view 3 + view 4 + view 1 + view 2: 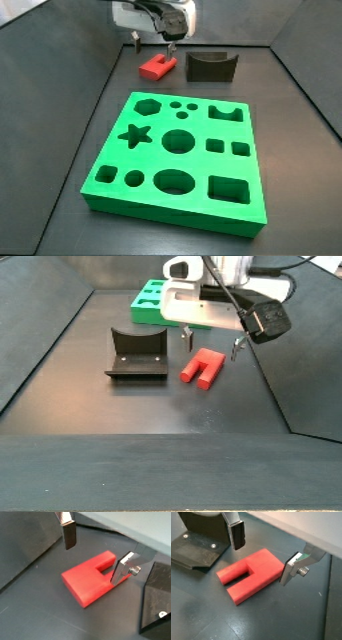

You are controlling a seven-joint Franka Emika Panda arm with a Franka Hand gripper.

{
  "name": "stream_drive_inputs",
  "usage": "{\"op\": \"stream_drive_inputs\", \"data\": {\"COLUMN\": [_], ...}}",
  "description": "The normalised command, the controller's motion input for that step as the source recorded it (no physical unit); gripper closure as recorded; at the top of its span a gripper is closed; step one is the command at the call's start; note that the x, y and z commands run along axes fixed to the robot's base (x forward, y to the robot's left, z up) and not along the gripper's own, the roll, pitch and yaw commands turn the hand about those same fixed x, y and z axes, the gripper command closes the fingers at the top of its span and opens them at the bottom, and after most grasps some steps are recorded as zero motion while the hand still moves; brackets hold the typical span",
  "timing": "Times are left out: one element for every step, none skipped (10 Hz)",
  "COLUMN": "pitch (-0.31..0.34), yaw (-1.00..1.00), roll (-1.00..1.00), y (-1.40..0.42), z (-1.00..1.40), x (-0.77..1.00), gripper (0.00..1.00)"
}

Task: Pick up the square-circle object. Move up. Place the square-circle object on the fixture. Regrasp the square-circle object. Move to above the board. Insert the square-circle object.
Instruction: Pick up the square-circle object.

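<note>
- The square-circle object (90,579), a red block with a notch cut into one end, lies flat on the dark table (40,617), not lifted; it also shows in a side view (202,366).
- The tool (97,554) hangs low over the red piece with its fingers spread wide apart, pinching nothing.
- One finger (68,534) stands clear of the block with a plain gap between them; the other finger (123,567) sits just at the block's edge beside the notch, and whether it touches cannot be told.
- In a wrist view the same holds: the tool (264,554) straddles the square-circle object (248,577), pads on either side of it.
- The fixture (210,66), a dark holder with a U-shaped notch on top, stands just beside the red piece, apart from it; in a side view it lies left of the block (135,353).
- The board (181,160), bright green with star, hexagon, circle and square cut-outs, lies well apart from both, farther back in that side view.
</note>
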Motion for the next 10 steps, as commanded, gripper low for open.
{"op": "stream_drive_inputs", "data": {"pitch": [-0.084,-0.047,-0.036,-0.04,-0.01,-0.011,-0.07,-0.104,-0.067,-0.09], "yaw": [-0.07,-0.06,-0.09,-0.09,-0.11,-0.12,-0.15,-0.19,-0.03,0.0], "roll": [-0.16,-0.25,-0.3,-0.27,-0.27,-0.33,-0.38,-0.31,-0.22,-0.15], "y": [-0.07,-0.05,-0.01,0.0,0.0,0.0,0.0,0.0,0.0,0.0], "z": [-0.45,-0.35,-0.33,-0.35,-0.25,-0.21,-0.17,-0.21,-0.16,-0.12], "x": [-0.02,0.0,0.0,0.0,0.0,0.0,-0.03,-0.11,0.0,0.0], "gripper": [0.0,0.0,0.0,0.0,0.0,0.0,0.0,0.0,0.0,0.0]}}
